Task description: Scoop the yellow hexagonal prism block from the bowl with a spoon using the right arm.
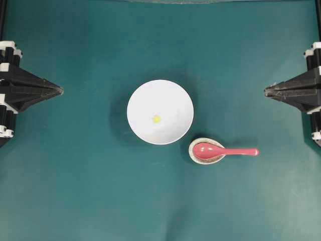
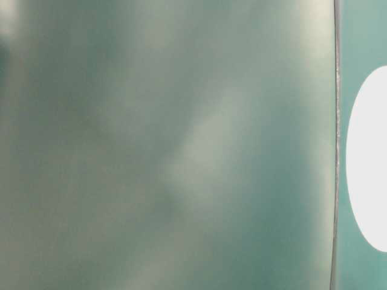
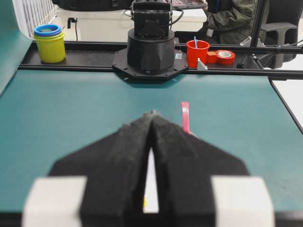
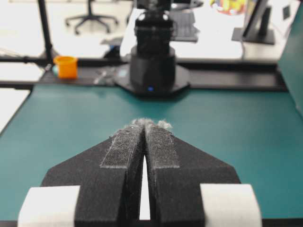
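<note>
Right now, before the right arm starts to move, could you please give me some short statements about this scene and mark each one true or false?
1. The yellow hexagonal prism block lies inside the bowl. True.
2. The spoon is held by the right gripper. False: it rests with its scoop on the speckled spoon rest, apart from both grippers.
3. The spoon's handle points toward the right arm's side in the overhead view. True.
4. The left gripper is wide open. False: its fingers are closed together.
5. The spoon rest sits on the bowl's left side in the overhead view. False: it sits at the lower right.
</note>
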